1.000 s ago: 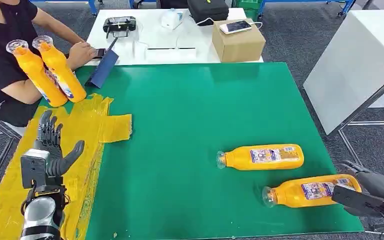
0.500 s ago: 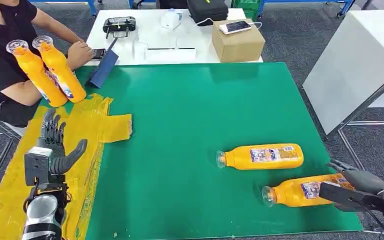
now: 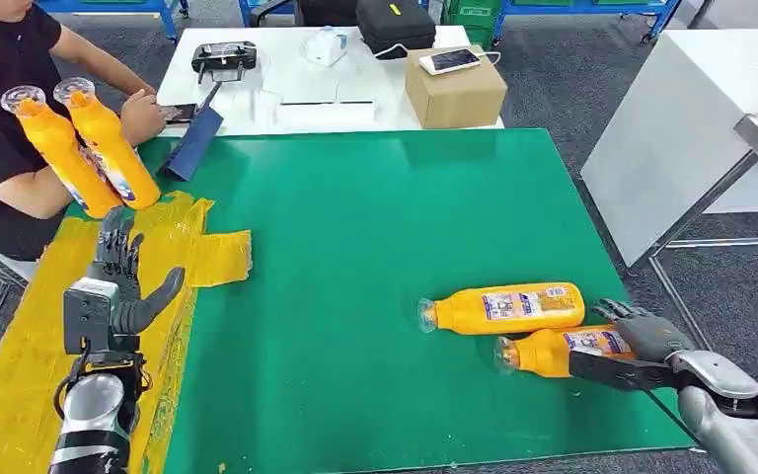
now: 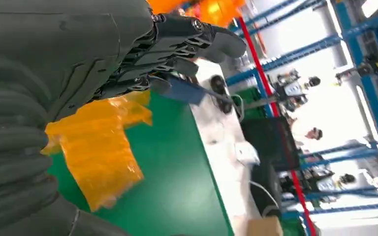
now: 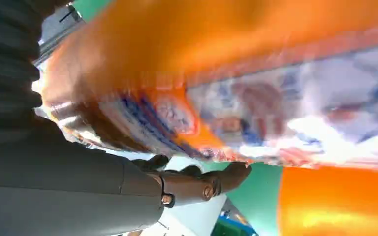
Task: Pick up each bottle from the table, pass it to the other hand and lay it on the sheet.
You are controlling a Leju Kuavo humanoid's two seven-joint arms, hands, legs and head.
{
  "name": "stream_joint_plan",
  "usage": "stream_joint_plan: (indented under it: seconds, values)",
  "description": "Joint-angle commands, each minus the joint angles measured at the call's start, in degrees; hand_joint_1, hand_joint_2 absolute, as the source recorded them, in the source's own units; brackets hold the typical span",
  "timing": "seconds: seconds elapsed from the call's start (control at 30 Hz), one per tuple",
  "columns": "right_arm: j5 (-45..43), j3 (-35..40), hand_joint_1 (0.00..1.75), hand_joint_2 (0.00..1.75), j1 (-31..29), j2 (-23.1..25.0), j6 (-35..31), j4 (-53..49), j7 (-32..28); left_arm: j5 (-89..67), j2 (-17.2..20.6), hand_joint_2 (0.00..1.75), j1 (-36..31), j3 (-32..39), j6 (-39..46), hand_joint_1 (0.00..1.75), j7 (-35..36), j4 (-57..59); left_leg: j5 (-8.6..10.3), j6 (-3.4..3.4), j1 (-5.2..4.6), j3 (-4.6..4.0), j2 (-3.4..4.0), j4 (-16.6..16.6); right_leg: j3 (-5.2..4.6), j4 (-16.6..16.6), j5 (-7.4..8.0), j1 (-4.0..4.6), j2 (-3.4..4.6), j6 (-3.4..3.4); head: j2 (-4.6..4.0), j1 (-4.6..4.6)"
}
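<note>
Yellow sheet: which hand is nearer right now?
Left. The left hand is raised over the yellow sheet at the table's left side, holding nothing. The right hand is across the green mat, fingers around the nearer lying bottle.

I'm looking into a robot lab or test workshop, not a home. The green table [image 3: 375, 247] has a plain mat surface, set on grey carpet-tile floor [image 3: 563, 59]. Behind it stands a white table [image 3: 286, 89] loaded with gear: a black handheld controller [image 3: 223, 56], a cardboard box [image 3: 454, 94] with a phone [image 3: 451, 61] on top, a black case [image 3: 393, 22] and cables. Blue metal frames [image 3: 572, 8] run along the back, and my left wrist view shows tall blue racking [image 4: 325, 44] with equipment on stands. A person [image 3: 0, 109] in a black shirt sits at the table's far left corner, and another white table [image 3: 681, 128] stands off to the right.
</note>
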Motion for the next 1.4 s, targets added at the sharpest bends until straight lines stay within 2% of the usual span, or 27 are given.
stream_joint_plan:
  seconds: [0.03,0.07,0.13,0.17,0.23,0.3,0.33,0.37,0.4,0.43,0.47,0.5,0.57,0.63,0.67,0.77,0.8,0.87,0.9,0.97,1.0,1.03,1.07,1.1,1.2,1.3,1.4]
  values:
    - [3.4,7.4,0.35,1.75,0.0,11.7,-0.2,16.4,0.4,0.1,0.5,1.75,-2.7,-1.7,0.0,0.00,0.5,4.1,0.28,0.02,0.17,-0.01,-0.20,-0.1,0.14,-0.3,0.13,0.12,-0.09,-0.06,0.00,0.00]
    - [4.0,7.9,1.59,1.75,-0.2,13.4,-0.9,18.4,0.5,0.0,0.4,1.75,-3.0,-1.9,0.0,0.00,0.6,4.2,0.27,0.04,0.24,0.14,0.10,-0.2,0.17,-0.3,0.12,0.23,-0.04,-0.06,0.00,-0.09]
    - [4.7,8.8,1.73,1.75,-0.7,15.9,-2.7,22.2,0.3,0.0,0.4,1.75,-3.4,-2.7,0.6,0.00,0.8,4.6,0.34,0.07,0.37,0.18,0.19,-0.2,0.25,-0.5,0.16,0.35,-0.09,-0.08,0.00,-0.04]
    - [4.7,8.9,1.75,1.75,-0.7,16.0,-2.8,22.2,0.3,0.0,0.4,1.75,-3.4,-2.7,0.6,0.00,0.8,4.6,0.49,0.08,0.36,0.03,0.10,-0.3,0.13,-0.6,0.23,0.32,-0.21,-0.09,0.00,-0.04]
    - [4.2,8.7,1.75,1.75,-0.8,15.6,-3.4,22.0,0.0,0.0,0.7,1.75,-2.7,-2.5,0.6,0.00,0.8,4.3,0.61,0.07,0.71,0.11,0.57,-0.3,0.26,-1.0,0.37,0.60,-0.13,-0.07,0.00,0.02]
    - [3.0,7.9,1.75,1.75,-0.1,14.6,-3.0,20.2,-0.7,0.1,0.7,1.75,-2.1,-2.0,0.7,0.00,0.8,4.0,-0.31,-0.17,1.52,0.59,1.68,0.2,1.05,-1.0,-0.24,1.42,0.06,-0.05,0.00,0.04]
    - [2.3,7.6,1.75,1.75,0.9,13.6,-2.2,18.4,-1.0,0.5,0.7,1.75,-1.6,-1.7,0.5,0.00,0.6,3.9,0.24,-0.08,1.17,-0.31,1.36,0.0,0.08,-1.0,0.17,1.12,-0.09,0.01,0.00,0.02]
    - [1.3,7.2,1.75,1.75,1.8,13.0,-1.5,16.9,-1.2,0.7,0.7,1.75,-1.3,-1.5,0.3,0.00,0.4,3.9,-0.59,-0.02,1.63,0.17,1.80,0.4,1.06,-0.7,-1.33,1.58,-0.19,-0.26,0.00,0.08]
    - [0.1,7.0,1.75,1.75,3.0,12.0,-0.8,15.0,-1.3,0.6,0.6,1.75,-1.2,-1.5,0.2,0.00,0.2,4.1,-0.30,0.06,1.40,-0.84,1.62,0.6,0.00,-0.4,-1.41,1.36,-0.35,-0.15,0.00,-0.07]
    - [-0.4,7.1,1.75,1.75,3.5,11.6,-0.4,14.2,-1.3,0.5,0.6,1.75,-1.2,-1.5,0.2,0.00,0.1,4.2,-0.20,0.07,1.26,-0.92,1.31,0.4,-0.15,-0.4,-1.55,1.20,-0.71,-0.14,0.00,0.04]
    - [-1.3,7.2,1.75,1.75,4.3,10.9,0.1,13.0,-1.2,0.5,0.6,1.75,-1.2,-1.5,0.1,0.00,0.0,4.4,-0.28,-0.15,1.68,-0.11,1.75,0.0,0.62,-1.1,-1.78,1.50,-0.45,-0.15,0.00,0.00]
    - [-1.6,7.4,1.75,1.75,4.7,10.4,0.2,12.4,-1.1,0.5,0.5,1.75,-1.4,-1.7,0.1,0.00,-0.1,4.5,0.18,0.00,1.55,-0.63,1.51,-0.1,0.18,-1.1,-1.75,1.33,-0.64,-0.13,0.00,-0.02]
    - [-2.1,7.5,1.75,1.75,5.3,10.0,0.3,11.8,-0.8,0.5,0.5,1.75,-1.6,-1.9,0.0,0.00,-0.1,4.6,0.80,-0.03,1.29,-0.69,1.13,-0.6,0.07,-1.4,-1.88,1.04,-0.93,-0.14,0.00,0.04]
    - [-4.4,7.4,1.75,1.75,6.4,9.2,0.6,10.2,-0.7,0.6,0.6,1.75,-1.3,-2.1,0.0,0.00,-0.2,4.4,0.61,0.06,1.32,-0.08,1.07,-0.7,0.54,-1.5,-2.12,1.04,-0.94,-0.21,0.00,0.00]
    - [-5.5,7.1,1.75,1.75,7.4,9.0,0.3,8.8,-0.7,0.7,0.6,1.75,-0.5,-2.0,0.1,0.00,-0.4,3.8,0.38,0.16,1.60,0.32,1.61,-0.2,0.97,-1.4,-1.86,1.33,-0.55,-0.61,0.00,0.04]
    - [-10.2,4.9,1.75,1.75,10.2,9.3,-1.8,2.0,-0.9,0.7,0.5,1.75,2.7,-0.8,0.5,0.00,-0.8,1.1,0.20,0.14,1.18,0.27,1.04,-0.3,0.82,-1.3,-1.60,0.96,-0.94,-0.88,0.00,0.04]
    - [-11.6,4.5,1.75,1.75,10.8,9.4,-2.7,-1.1,-2.1,0.6,0.4,1.75,3.5,-0.3,0.4,0.00,-0.9,0.3,-0.32,0.17,1.48,0.97,1.55,0.0,1.58,-1.3,-1.46,1.24,-0.58,-0.85,0.00,0.00]
    - [-16.1,2.1,1.75,1.75,12.0,10.5,-4.1,-9.8,-5.4,0.5,0.4,1.75,5.8,1.1,0.6,0.00,-0.8,-2.5,-0.41,0.13,1.13,0.84,1.28,-0.1,1.43,-1.4,-0.55,0.89,-0.63,-0.20,0.00,0.02]
    - [-16.7,1.3,1.75,1.75,12.4,11.4,-3.7,-14.9,-5.4,0.4,0.2,1.75,7.1,2.0,0.2,0.00,-0.9,-4.3,-0.99,0.11,1.33,1.68,1.86,0.2,2.29,-1.7,0.93,0.94,-0.22,0.73,0.00,-0.04]
    - [-16.6,1.3,1.75,1.75,12.1,11.8,-2.7,-16.3,-3.9,0.4,0.2,1.75,7.5,2.3,-0.1,0.00,-0.9,-4.8,-0.96,0.01,1.03,1.06,1.74,0.2,1.59,-1.4,0.74,0.73,-0.23,0.21,0.00,0.02]
    - [-16.6,1.3,1.75,1.75,12.1,11.8,-2.7,-16.3,-3.9,0.4,0.2,1.75,7.5,2.3,-0.1,0.00,-0.9,-4.8,-1.19,-0.03,1.24,1.66,2.03,0.1,2.31,-1.6,0.72,0.91,-0.08,0.31,0.00,-0.04]
    - [-16.7,1.2,1.75,1.75,12.3,11.6,-2.7,-16.6,-3.9,0.4,0.1,1.75,7.5,2.3,-0.2,0.00,-0.8,-4.9,-1.07,-0.04,1.03,1.38,1.79,-0.1,2.32,-1.6,0.76,0.73,-0.22,0.34,0.00,-0.04]
    - [-16.6,1.1,1.75,1.75,12.6,11.5,-2.8,-16.5,-4.0,0.4,0.0,1.75,7.4,2.3,-0.2,0.00,-0.8,-4.9,-1.29,-0.05,1.19,1.88,1.88,0.0,2.99,-1.6,0.89,0.88,-0.25,0.40,0.00,-0.09]
    - [-16.5,1.1,1.75,1.75,12.8,11.3,-3.0,-16.3,-4.2,0.4,-0.1,1.75,7.2,2.2,-0.2,0.00,-0.8,-4.7,-1.19,-0.06,1.02,1.71,1.67,-0.1,2.68,-1.4,0.85,0.75,-0.38,0.36,0.00,-0.11]
    - [-16.6,1.0,1.75,1.75,13.0,11.2,-3.0,-16.0,-4.2,0.4,-0.1,1.75,7.1,2.2,-0.3,0.00,-0.8,-4.7,-1.31,-0.04,1.10,1.82,1.44,0.0,2.82,-1.3,0.66,0.87,-0.74,0.24,0.00,-0.09]
    - [-16.6,1.0,1.75,1.75,13.0,11.2,-3.0,-16.0,-4.2,0.4,-0.1,1.75,7.1,2.2,-0.3,0.00,-0.8,-4.7,-1.22,-0.01,0.88,1.50,0.76,0.0,2.04,-1.2,0.42,0.64,-1.18,0.28,0.00,-0.07]
    - [-16.6,1.0,1.75,1.75,13.0,11.2,-3.0,-16.0,-4.2,0.4,-0.1,1.75,7.1,2.2,-0.3,0.00,-0.8,-4.7,-1.26,-0.02,0.92,1.28,0.79,0.0,1.86,-1.2,0.34,0.62,-1.23,0.26,0.00,-0.07]
